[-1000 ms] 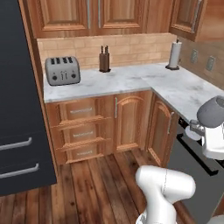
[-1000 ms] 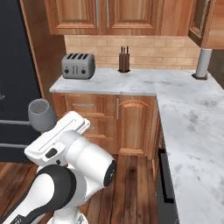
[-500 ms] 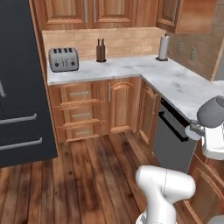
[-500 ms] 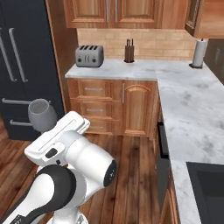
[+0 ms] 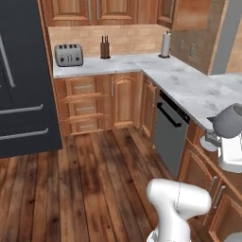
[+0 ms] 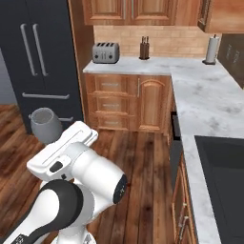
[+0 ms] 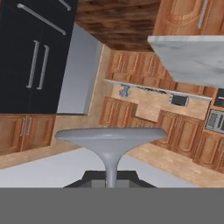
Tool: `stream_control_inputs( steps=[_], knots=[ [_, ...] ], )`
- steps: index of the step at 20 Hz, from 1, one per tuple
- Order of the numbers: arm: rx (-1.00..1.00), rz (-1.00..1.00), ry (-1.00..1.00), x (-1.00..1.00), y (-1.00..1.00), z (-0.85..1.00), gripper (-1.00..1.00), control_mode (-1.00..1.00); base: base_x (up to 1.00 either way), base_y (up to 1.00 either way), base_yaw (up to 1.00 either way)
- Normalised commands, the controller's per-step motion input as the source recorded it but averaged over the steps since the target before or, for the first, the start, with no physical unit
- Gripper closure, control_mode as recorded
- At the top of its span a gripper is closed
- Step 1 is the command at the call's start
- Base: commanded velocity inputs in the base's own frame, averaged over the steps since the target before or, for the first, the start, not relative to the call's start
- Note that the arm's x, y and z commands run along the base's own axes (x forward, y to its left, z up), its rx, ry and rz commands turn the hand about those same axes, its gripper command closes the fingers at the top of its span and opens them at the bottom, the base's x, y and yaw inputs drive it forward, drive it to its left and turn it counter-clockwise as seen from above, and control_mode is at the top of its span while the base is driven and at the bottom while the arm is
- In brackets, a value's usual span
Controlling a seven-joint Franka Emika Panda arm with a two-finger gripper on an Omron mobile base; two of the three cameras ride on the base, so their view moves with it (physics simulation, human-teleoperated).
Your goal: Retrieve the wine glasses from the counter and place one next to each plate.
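I hold a grey translucent wine glass [image 5: 231, 120] upright by its stem, its dark bowl above my white hand at the right edge of the left base view. The same bowl [image 6: 45, 125] shows at the left of the right base view. In the hand view, which is rolled upside down, its round foot [image 7: 109, 135] and stem rise from my gripper [image 7: 110, 182], which is shut on the stem. My gripper [image 5: 221, 136] hangs over the floor to the left of the marble counter [image 5: 189, 85], far from its back corner. The plates are out of view.
On the counter [image 6: 200, 95] stand a toaster [image 5: 69, 54], a knife block [image 5: 105, 47] and a paper towel roll [image 5: 165, 44]. A black fridge [image 5: 19, 85] is at the left and a dishwasher front [image 5: 169, 127] under the counter. Open wooden floor [image 5: 94, 179] lies between.
The whole picture has shifted: the base has driven back and turned, so the counter corner looks farther away. The arm keeps its pose with the glass still held.
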Motion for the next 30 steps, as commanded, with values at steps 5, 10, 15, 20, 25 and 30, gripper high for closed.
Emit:
stream_control_inputs(
  steps=[5,10,15,20,25,30],
  knots=[
    [0.0,0.0,0.0,0.0,0.0,0.0,1.0,1.0,-1.0,0.21,0.01],
    [0.0,0.0,0.0,0.0,0.0,0.0,1.0,1.0,-1.0,0.34,0.03],
    [0.0,0.0,0.0,0.0,0.0,0.0,1.0,1.0,-1.0,0.32,0.06],
    [0.0,0.0,0.0,0.0,0.0,0.0,1.0,1.0,-1.0,0.04,0.09],
    [0.0,0.0,0.0,0.0,0.0,0.0,1.0,1.0,-1.0,0.0,0.09],
    [0.0,0.0,0.0,0.0,0.0,0.0,1.0,1.0,-1.0,-0.1,0.08]
  ],
)
